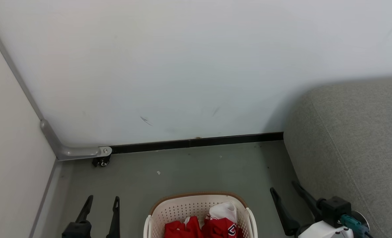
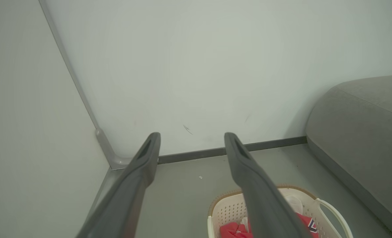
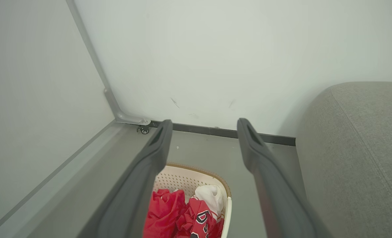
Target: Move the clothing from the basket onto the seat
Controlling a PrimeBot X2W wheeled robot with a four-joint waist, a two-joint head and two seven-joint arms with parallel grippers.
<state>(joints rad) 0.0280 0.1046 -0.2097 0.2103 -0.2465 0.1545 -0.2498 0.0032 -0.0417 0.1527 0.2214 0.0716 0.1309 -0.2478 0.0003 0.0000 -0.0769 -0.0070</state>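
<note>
Both grippers hang empty with jaws spread wide. Our left gripper (image 1: 104,198) and our right gripper (image 1: 283,186) flank the basket (image 1: 182,209), which sits between and below them. The clothing (image 1: 196,228) lies heaped inside it, and the seat (image 1: 354,138) rises just beyond our right gripper. We judge that a shallow pinch could catch one layer and drag the light basket, or that a jersey could slide off the seat's rounded edge.

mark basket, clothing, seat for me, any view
basket (image 1: 179,209): head view, on the perforated cream back wall.
clothing (image 3: 169,208): right wrist view, on the red jersey fabric.
seat (image 1: 358,132): head view, on the grey upholstered top.
</note>
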